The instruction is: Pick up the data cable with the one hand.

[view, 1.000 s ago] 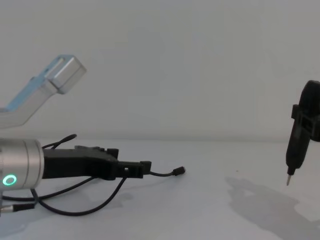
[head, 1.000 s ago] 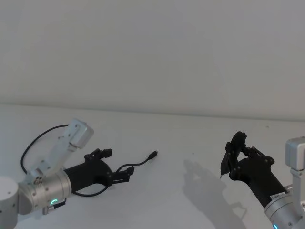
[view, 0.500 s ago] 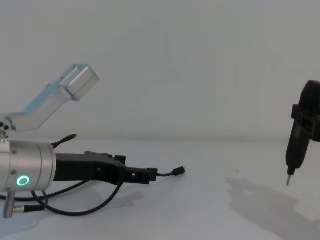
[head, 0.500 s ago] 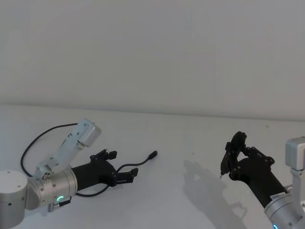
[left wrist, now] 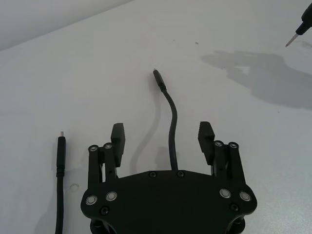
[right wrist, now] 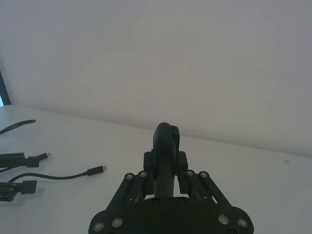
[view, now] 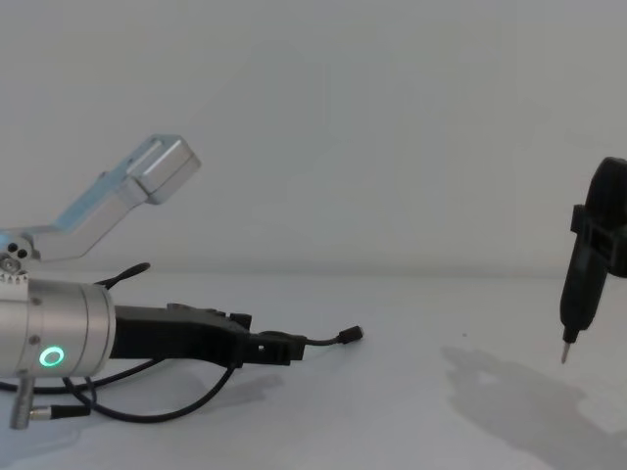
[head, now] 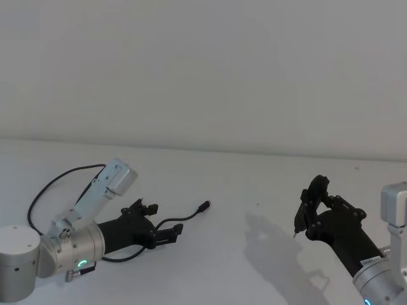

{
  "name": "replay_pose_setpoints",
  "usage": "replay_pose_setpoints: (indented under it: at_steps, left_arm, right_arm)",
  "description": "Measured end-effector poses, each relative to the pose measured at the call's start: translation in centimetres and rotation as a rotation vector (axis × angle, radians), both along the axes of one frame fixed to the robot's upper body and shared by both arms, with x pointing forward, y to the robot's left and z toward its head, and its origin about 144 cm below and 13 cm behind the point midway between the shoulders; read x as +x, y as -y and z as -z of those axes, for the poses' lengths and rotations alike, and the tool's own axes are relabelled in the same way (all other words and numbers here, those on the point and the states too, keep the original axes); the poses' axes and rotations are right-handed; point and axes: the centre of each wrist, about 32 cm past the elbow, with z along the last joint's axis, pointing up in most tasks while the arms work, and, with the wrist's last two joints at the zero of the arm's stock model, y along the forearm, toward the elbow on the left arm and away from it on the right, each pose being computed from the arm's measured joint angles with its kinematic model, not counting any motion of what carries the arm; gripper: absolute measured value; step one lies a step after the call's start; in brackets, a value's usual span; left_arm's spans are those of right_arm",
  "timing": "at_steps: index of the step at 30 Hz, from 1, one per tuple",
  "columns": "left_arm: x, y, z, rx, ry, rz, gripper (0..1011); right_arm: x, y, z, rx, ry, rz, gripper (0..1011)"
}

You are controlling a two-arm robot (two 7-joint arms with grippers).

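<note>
The left gripper [left wrist: 161, 132], matte black plastic with blocky pads, hovered low over the smooth white table [left wrist: 263, 151], its jaws spread wide and holding nothing. The data cable [left wrist: 170, 122], thin, black and limp, curved out between its fingers to a small plug. Well apart, the right gripper [head: 316, 202] clasped a pointed pen-like tool [view: 580, 294].

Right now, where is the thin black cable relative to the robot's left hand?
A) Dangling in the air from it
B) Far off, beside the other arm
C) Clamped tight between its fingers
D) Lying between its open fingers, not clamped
D: the left hand is open, its fingers spread wide, and the cable runs up the gap between them, touching neither.
</note>
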Motion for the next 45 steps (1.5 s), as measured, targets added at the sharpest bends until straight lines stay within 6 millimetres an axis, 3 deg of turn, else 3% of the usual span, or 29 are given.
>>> replay_pose_setpoints:
  at_steps: [27,45]
  left_arm:
    - [0.18,0.09,0.05,0.006,-0.009,-0.003,75]
    - [0.27,-0.14,0.11,-0.004,0.023,0.07,60]
  right_arm:
    - [0.0,0.0,0.0,0.0,0.0,0.0,274]
    - [0.25,0.03,0.01,-0.002,0.003,-0.009,275]
